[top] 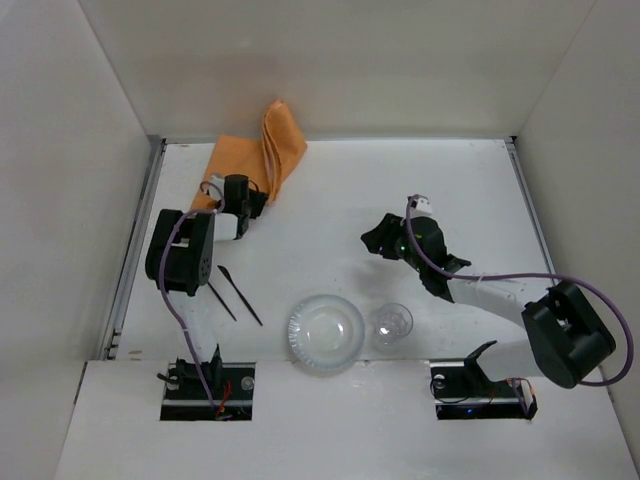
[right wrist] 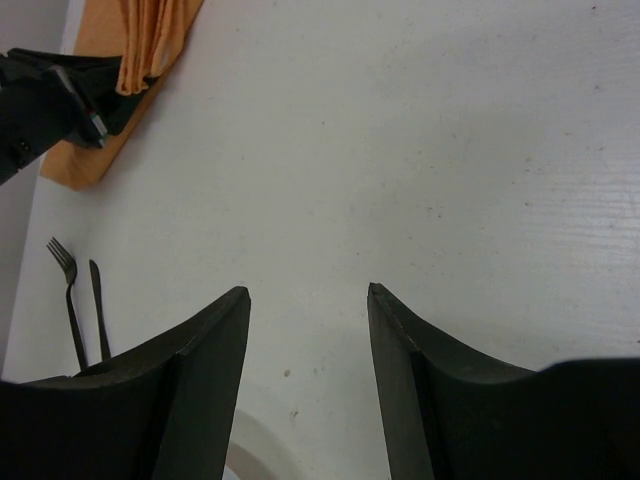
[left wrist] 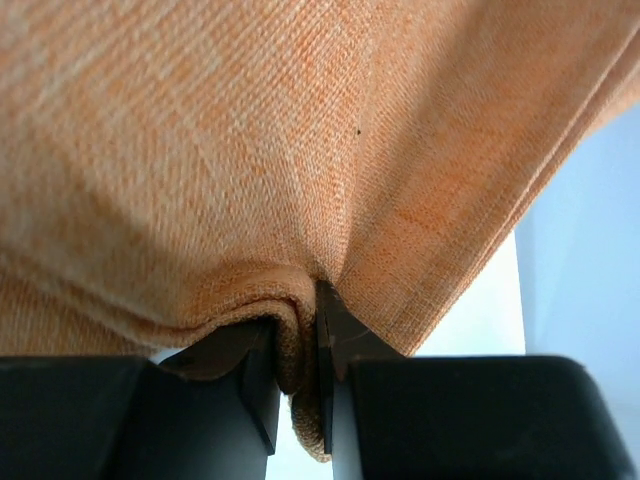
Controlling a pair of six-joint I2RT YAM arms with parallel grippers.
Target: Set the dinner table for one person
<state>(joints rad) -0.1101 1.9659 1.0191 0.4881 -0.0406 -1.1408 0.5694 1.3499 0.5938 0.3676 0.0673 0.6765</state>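
Observation:
An orange cloth placemat lies bunched and folded at the back left of the white dinner table. My left gripper is shut on a fold of its near edge; the left wrist view shows the orange weave pinched between the dark fingers. My right gripper is open and empty over the bare middle of the table. A clear plate and a clear glass stand near the front edge. A black fork and a black knife lie at the front left.
White walls close in the table on three sides. Metal rails run along the left side and the right side. The right wrist view shows the fork, the knife and the placemat at its far left.

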